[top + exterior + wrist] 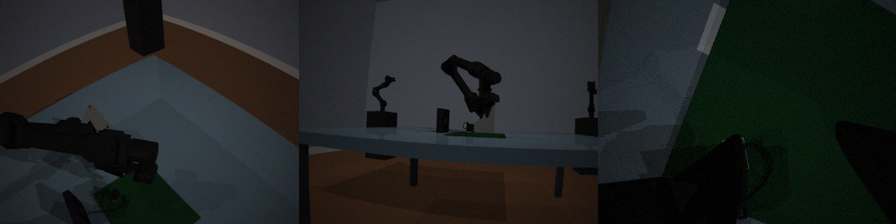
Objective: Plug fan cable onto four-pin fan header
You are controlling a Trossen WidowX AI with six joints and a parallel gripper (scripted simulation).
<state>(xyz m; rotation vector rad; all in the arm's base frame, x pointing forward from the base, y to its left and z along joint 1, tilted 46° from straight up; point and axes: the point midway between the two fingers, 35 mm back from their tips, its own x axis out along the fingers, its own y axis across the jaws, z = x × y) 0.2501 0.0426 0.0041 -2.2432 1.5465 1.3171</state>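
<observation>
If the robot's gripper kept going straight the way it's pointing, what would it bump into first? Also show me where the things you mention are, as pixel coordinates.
Probably the green board [164, 203] [492, 135] [798, 90]; the gripper [483, 116] points down towards it, though depth is unclear.

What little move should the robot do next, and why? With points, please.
Maybe lift the claw [144, 173] [484, 117] [787, 135] slightly: it's open above the board [157, 201] [487, 135] [813, 75], and the plug [115, 194] [470, 126] stands there unheld. It's too dark to tell if it's fully down.
</observation>
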